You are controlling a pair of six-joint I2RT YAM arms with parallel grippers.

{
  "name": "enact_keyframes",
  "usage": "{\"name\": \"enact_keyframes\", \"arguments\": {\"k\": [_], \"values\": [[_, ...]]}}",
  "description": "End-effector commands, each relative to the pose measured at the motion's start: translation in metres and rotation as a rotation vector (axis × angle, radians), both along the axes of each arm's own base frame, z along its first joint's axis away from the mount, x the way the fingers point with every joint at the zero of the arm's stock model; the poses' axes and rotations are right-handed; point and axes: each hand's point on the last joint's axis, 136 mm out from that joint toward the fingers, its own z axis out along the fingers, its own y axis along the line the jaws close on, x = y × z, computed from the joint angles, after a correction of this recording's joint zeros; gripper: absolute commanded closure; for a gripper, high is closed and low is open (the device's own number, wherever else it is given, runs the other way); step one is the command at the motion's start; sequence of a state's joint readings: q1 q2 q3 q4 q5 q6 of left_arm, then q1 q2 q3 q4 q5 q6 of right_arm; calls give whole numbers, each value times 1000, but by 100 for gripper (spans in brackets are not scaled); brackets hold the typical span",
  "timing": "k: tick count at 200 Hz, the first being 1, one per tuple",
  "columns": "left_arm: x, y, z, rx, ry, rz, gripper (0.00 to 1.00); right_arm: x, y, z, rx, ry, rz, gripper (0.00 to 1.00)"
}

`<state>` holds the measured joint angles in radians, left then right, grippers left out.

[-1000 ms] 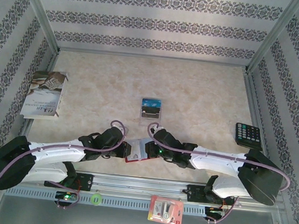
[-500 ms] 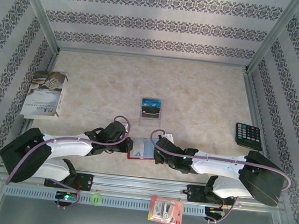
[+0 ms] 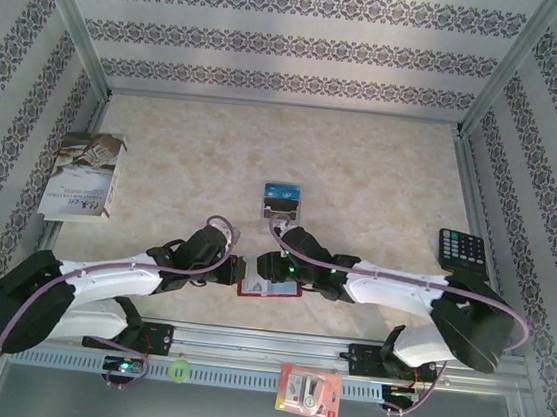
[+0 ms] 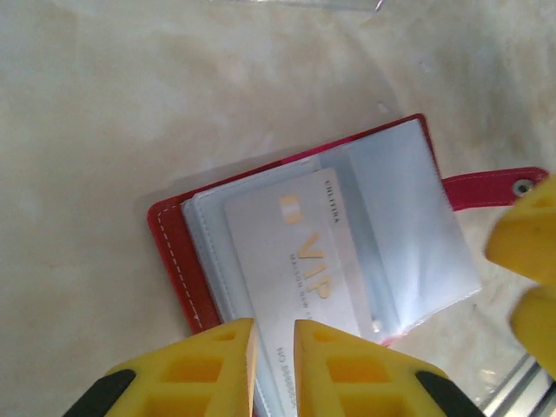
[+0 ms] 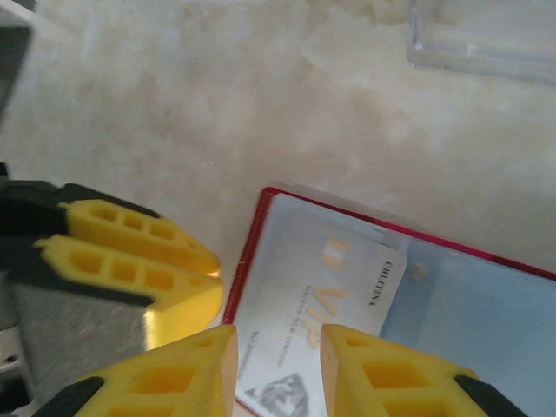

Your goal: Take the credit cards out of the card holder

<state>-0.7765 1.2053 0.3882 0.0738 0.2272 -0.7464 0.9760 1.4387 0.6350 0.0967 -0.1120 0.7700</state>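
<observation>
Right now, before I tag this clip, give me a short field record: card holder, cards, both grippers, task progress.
card holder: red, open flat on the table, clear sleeves up
VIP card: pale, inside a sleeve
blue card: out, in the clear stand beyond the holder
left gripper: part open, just above the card holder
right gripper: open, above the VIP card's end
progress: unfinished; VIP card not yet out
</observation>
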Motion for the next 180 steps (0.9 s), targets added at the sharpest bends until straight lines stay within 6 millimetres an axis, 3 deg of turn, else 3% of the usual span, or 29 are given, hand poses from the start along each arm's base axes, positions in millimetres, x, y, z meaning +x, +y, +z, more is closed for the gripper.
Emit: {"name": "enact_keyframes", "arguments": {"k": [1, 39, 86, 180], "values": [[13, -9, 7, -25, -41, -10, 82, 1, 12, 1, 74, 63, -2, 70], [11, 2, -16, 64, 6, 12, 90, 6, -6, -23, 32, 131, -108, 74], [2, 11, -35, 91, 53, 29, 93, 7, -15, -36, 16, 172, -156, 75], [-5, 10, -45, 70, 84, 23, 96, 8, -21, -48, 29, 221, -203, 78]]}}
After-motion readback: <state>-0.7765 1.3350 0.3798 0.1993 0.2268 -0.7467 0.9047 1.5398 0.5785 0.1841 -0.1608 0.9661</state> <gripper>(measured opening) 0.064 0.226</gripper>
